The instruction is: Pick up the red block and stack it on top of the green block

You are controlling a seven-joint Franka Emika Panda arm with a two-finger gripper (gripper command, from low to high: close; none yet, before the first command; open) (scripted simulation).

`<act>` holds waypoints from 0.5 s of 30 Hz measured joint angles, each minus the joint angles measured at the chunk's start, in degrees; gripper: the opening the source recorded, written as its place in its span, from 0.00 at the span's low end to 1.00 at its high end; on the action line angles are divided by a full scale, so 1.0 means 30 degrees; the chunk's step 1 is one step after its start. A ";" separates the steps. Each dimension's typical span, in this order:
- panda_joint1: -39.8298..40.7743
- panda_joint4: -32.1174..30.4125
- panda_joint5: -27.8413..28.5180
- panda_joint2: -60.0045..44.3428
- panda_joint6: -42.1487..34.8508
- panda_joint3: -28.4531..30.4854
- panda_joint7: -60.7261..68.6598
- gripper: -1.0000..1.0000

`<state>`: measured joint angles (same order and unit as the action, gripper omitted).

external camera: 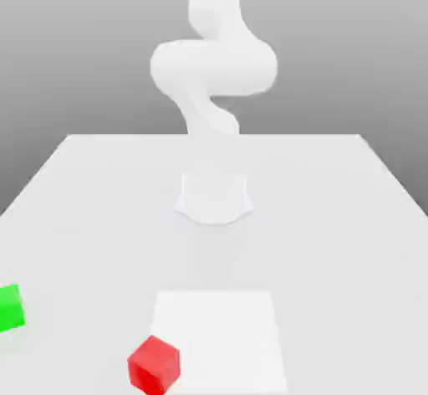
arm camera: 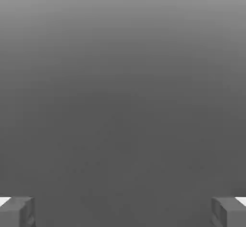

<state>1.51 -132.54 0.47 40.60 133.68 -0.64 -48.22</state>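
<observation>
The red block point(external camera: 154, 364) lies on the white table point(external camera: 334, 218) near its front edge, turned corner-on. The green block point(external camera: 10, 307) rests farther toward the exterior view's left, cut by the picture's edge. The two cubes are apart, with bare table between them. The white arm point(external camera: 213, 67) rises from its base point(external camera: 214, 198) at the back middle of the table. In the hand view my gripper point(arm camera: 123, 212) is open: one fingertip point(arm camera: 17, 211) and the other point(arm camera: 229, 211) stand far apart, with nothing but plain grey between them.
A paler white square patch point(external camera: 219, 339) lies near the table's front edge, and the red block touches its corner on the exterior view's left. The table's far edge runs behind the arm's base.
</observation>
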 joint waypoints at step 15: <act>0.2122 -0.1517 0.0992 -1.0516 0.3802 -0.0316 -0.4820 0.50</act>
<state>7.87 -137.09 3.45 9.05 145.09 -1.59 -62.68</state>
